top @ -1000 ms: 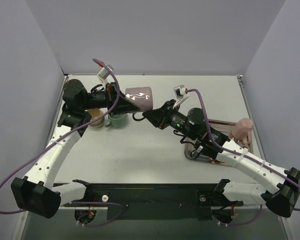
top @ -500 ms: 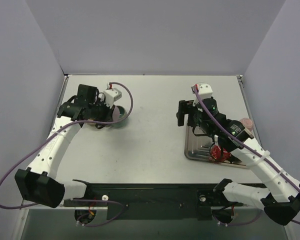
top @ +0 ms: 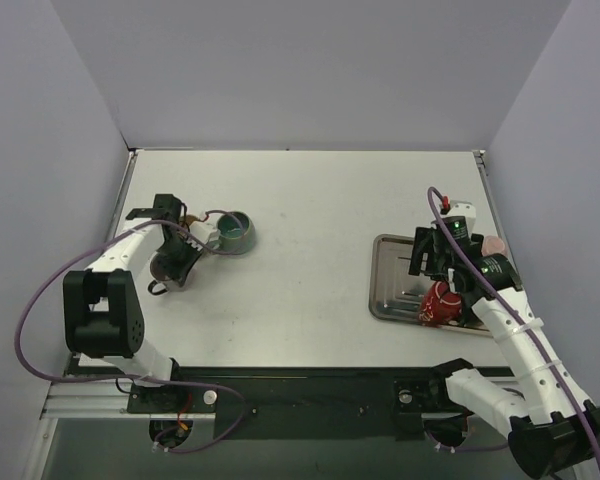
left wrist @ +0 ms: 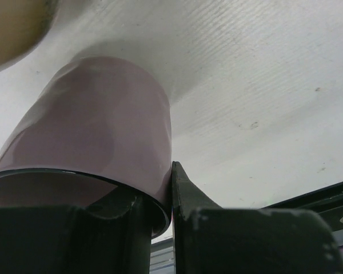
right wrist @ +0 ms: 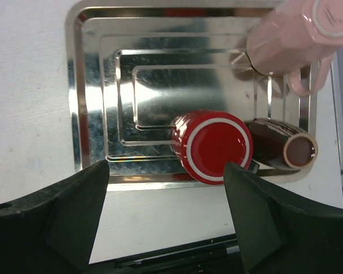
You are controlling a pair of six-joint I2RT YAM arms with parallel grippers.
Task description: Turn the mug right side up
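Note:
The mauve mug [top: 168, 266] stands on the table at the left, its rim up and its handle toward the near edge. In the left wrist view the mug [left wrist: 97, 137] fills the left half. My left gripper [top: 177, 252] [left wrist: 160, 191] is shut on its wall at the rim, one finger inside and one pressed against the outside. My right gripper [top: 429, 262] [right wrist: 167, 174] hangs open over the near edge of the metal tray [right wrist: 91, 85], with nothing between its fingers.
On the tray [top: 390, 270] a red mug [right wrist: 214, 145] [top: 438, 302] and a brown mug [right wrist: 283, 145] stand bottom up, and a pink mug [right wrist: 291, 37] [top: 492, 245] lies at the far right. A teal mug [top: 232, 232] stands upright right of the left gripper. A tan cup [left wrist: 11, 28] sits close beside the mauve mug.
The left arm has carried the mauve mug from mid-air down to the table at the left. The right gripper has let go, opened, and pulled back over the tray.

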